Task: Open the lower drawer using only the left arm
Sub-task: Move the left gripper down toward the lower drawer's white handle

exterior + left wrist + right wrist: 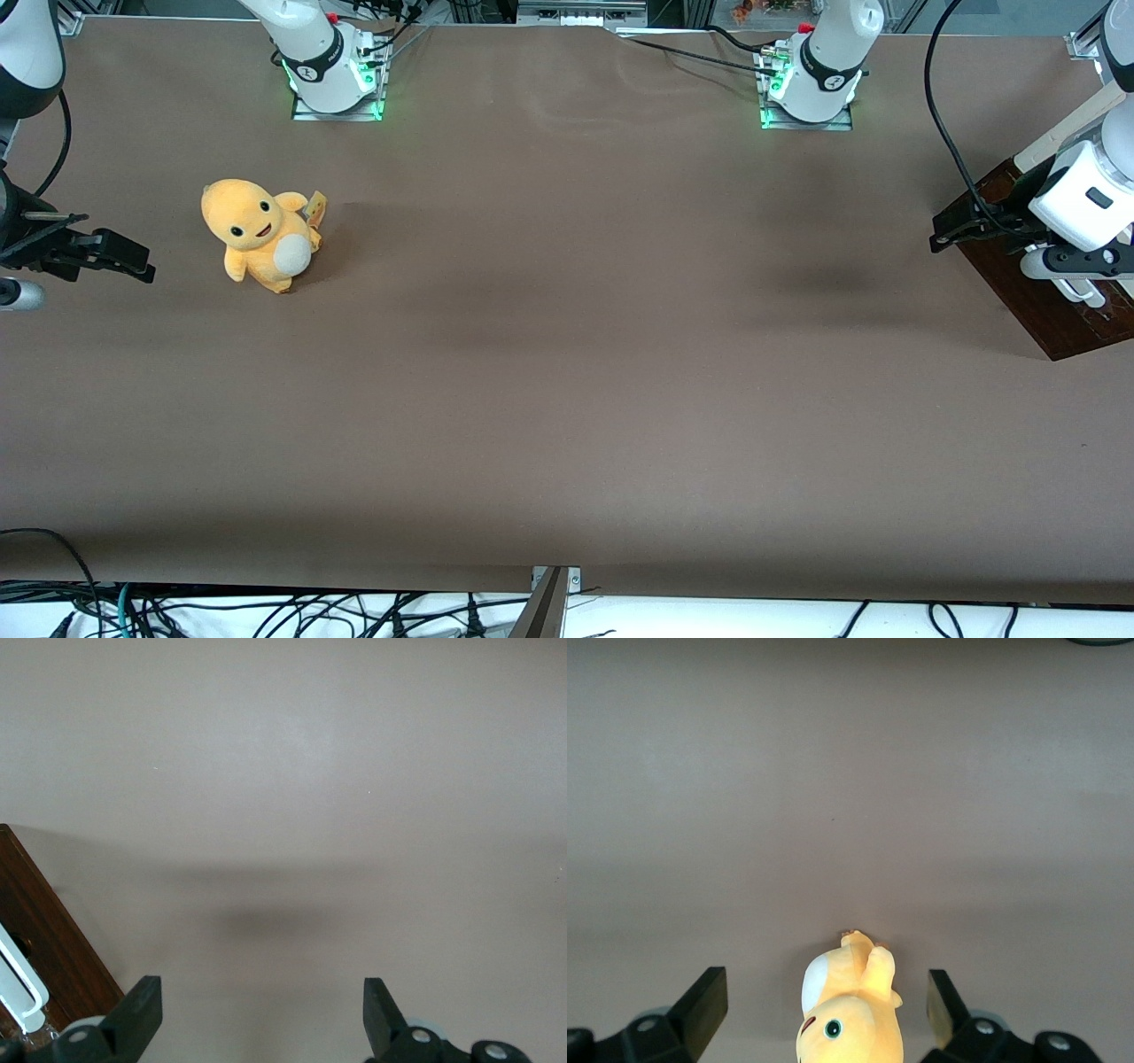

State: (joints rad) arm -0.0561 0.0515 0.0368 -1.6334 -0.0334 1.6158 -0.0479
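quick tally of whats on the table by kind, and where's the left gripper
Plush toys: 1, the yellow plush toy
Drawer units: 1, the dark brown drawer unit with a white handle
Total: 2
The left gripper hangs open above the table, beside the drawer unit.

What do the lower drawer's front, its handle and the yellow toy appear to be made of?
Lower drawer: apparently glossy dark wood, with visible grain. Handle: smooth white bar, plastic or painted metal. Yellow toy: soft, fuzzy plush fabric. The open gripper hangs beside the drawer, above the table.
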